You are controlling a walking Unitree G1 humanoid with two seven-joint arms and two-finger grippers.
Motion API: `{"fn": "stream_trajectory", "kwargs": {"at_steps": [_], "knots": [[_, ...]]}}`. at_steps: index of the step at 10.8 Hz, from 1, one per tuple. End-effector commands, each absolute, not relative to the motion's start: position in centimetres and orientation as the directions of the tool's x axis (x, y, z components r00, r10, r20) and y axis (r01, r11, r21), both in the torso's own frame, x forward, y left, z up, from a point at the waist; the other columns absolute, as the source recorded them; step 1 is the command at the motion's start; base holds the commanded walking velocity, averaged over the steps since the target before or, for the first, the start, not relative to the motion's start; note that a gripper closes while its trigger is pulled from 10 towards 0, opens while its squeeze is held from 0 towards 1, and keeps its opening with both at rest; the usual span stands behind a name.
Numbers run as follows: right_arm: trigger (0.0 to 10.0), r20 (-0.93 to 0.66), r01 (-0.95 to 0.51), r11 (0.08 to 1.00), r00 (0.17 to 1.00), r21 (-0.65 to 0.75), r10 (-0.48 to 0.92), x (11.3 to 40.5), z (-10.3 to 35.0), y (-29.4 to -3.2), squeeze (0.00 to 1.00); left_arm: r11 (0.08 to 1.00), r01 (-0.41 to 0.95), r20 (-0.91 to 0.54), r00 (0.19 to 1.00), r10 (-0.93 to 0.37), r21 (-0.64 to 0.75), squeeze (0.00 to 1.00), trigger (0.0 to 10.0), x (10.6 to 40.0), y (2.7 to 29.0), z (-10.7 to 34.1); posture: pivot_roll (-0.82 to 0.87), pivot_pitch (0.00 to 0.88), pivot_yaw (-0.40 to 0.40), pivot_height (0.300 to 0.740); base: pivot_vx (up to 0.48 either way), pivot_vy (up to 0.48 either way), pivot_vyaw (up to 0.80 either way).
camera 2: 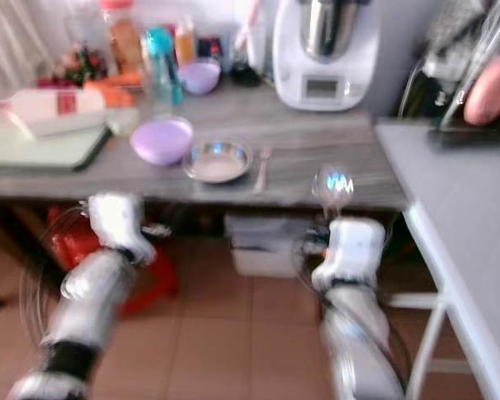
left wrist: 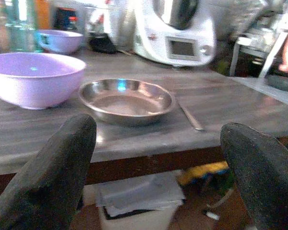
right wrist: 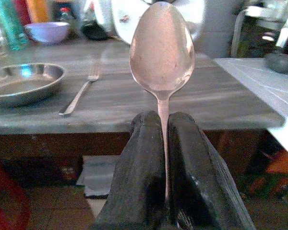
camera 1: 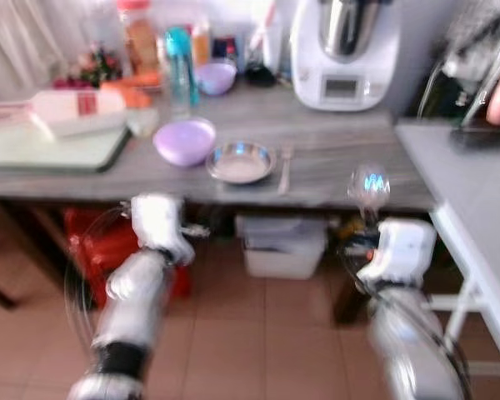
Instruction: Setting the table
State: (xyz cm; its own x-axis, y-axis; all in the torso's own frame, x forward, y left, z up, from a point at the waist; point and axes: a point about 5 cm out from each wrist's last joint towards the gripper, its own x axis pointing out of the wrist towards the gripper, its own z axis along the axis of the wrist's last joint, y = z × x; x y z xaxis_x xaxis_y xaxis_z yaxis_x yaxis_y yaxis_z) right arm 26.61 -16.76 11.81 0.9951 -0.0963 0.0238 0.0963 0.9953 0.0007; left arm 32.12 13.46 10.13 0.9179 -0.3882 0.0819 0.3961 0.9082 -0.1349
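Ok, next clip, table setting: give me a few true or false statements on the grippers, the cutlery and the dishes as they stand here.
1. The right gripper is shut on a spoon held upright. True.
2. The fork lies inside the steel dish. False: it lies on the table beside the dish.
3. The left gripper is open and holds nothing. True.
4. The near purple bowl is stacked in the steel dish. False: it stands beside it.
5. The spoon is already on the table. False: it is in the gripper.
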Motion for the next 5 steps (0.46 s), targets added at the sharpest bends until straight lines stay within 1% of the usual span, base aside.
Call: {"fn": "stream_trajectory", "kwargs": {"at_steps": [1,2,4,5], "knots": [[10.0,0.055,0.084,0.996,0.995,0.008,-0.084,26.70,12.46,-16.19,0.00,0.920,0.375,0.084,0.926,-0.367,-0.112,0.00,10.0,32.32,14.65,10.51,-0.04,0.008,0.032,0.740,0.000,0.480,0.00],[10.0,0.055,0.086,0.996,0.995,0.006,-0.087,26.68,12.39,-16.26,0.00,0.924,0.362,0.084,0.931,-0.354,-0.119,0.00,10.0,32.31,14.77,10.48,-0.03,0.005,0.030,0.740,0.000,0.458,0.00],[10.0,0.065,0.085,0.996,0.994,-0.006,-0.084,27.00,12.52,-16.59,0.00,0.949,0.301,0.093,0.952,-0.292,-0.097,0.00,10.0,31.80,15.00,10.36,-0.02,0.000,0.026,0.740,0.000,0.000,0.00],[10.0,0.068,0.074,0.997,0.995,-0.009,-0.073,27.17,12.46,-16.44,0.00,0.955,0.288,0.094,0.955,-0.282,-0.066,0.00,10.0,31.39,15.04,10.24,-0.01,0.000,0.024,0.740,0.000,0.000,0.00]]}}
